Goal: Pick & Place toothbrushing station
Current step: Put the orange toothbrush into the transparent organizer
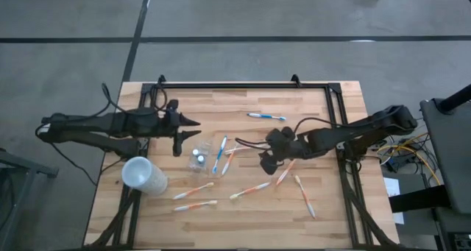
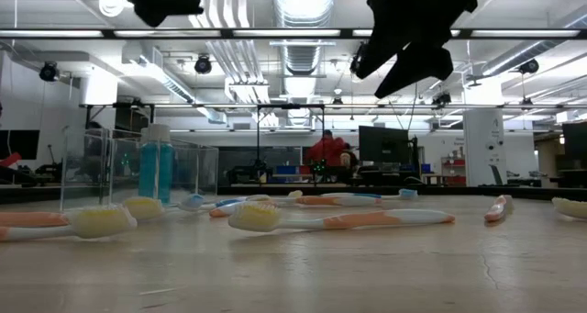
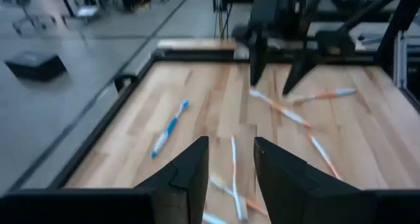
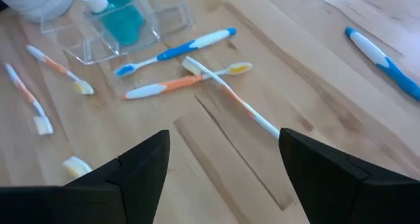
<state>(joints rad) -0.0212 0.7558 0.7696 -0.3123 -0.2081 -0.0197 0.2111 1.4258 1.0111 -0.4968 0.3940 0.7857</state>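
Clear organizer box stands left of table centre with two white-capped bottles of blue liquid upright inside it. Toothbrushes are scattered round it — a blue-white one [image 1: 219,154] and an orange-white one [image 1: 229,161] just right of the box, two orange ones [image 1: 193,191] nearer the front edge, another blue one [image 1: 266,116] alone toward the back rail.

Right gripper [image 1: 266,160] is held above the wood right of the box, fingers spread wide, nothing gripped; crossed orange brushes [image 4: 216,83] are seen just ahead of it. Two more orange brushes [image 1: 285,173] lie beside and under that arm.

Left gripper [image 1: 179,133] is moving above the table's left side, just behind the box — fingers parted, empty.

Frosted cup [image 1: 143,175] lies at the left edge. Bare board is left at back-centre and front-right [image 1: 331,207].
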